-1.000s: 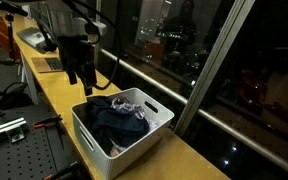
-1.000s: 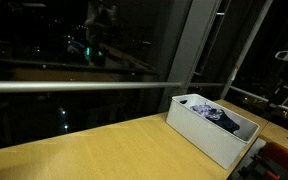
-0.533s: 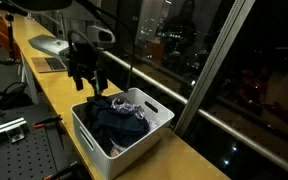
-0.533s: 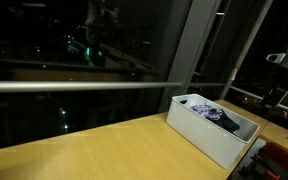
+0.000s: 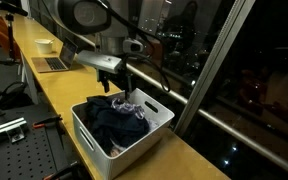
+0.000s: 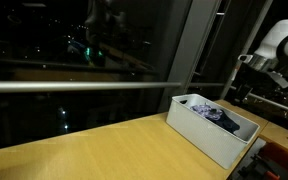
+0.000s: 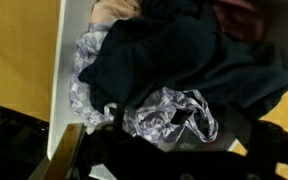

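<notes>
- Dark blue cloth (image 7: 184,60) lies heaped in the white bin (image 5: 92,140), partly over a pale patterned cloth (image 7: 164,112). The bin sits on the yellow worktop (image 5: 59,95), with the window post (image 5: 212,70) just to its right.
- Pincer (image 5: 120,92) hangs right over the pile, jaws wide, holding nothing.
- The layers are tangled. Close on the heap and you likely pinch both cloths, so two come up instead of one.
- Go too shallow and you catch only a fold. Soft fabric could slide out mid-lift and drape over the bin rim or land on the worktop.
- Go too deep and the fingertips may hit the bin floor. The bin looks light, so it could skid or tip.
- Drift sideways and a finger could clip the bin wall and shove the bin toward the window side.
- A long trailing cloth could snag the rim and drag the bin along.
- The wrist view is mostly dark fabric, so depth is hard to judge. Check the exterior views.
</notes>
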You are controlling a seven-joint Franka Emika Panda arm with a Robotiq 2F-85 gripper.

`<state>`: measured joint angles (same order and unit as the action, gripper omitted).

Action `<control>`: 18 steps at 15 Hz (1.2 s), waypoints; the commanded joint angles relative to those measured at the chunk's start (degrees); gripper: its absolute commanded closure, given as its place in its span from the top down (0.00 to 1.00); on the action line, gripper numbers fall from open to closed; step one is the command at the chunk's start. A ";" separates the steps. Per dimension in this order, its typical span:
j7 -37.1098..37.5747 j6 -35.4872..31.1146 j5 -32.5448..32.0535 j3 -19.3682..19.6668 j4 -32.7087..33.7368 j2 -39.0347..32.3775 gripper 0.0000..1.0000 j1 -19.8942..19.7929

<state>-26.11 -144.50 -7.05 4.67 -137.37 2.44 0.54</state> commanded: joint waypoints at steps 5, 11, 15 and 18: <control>-8.67 -8.52 7.53 -5.40 14.70 -24.50 1.00 -3.48; -5.01 -5.50 3.02 -6.36 26.59 -43.00 1.00 -4.84; -3.73 -3.03 1.38 -6.20 30.66 -47.15 0.68 -5.84; -3.55 -1.18 1.98 -6.73 28.90 -42.81 0.47 -6.83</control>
<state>-30.34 -146.38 -3.79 -0.88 -109.02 -39.82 -3.87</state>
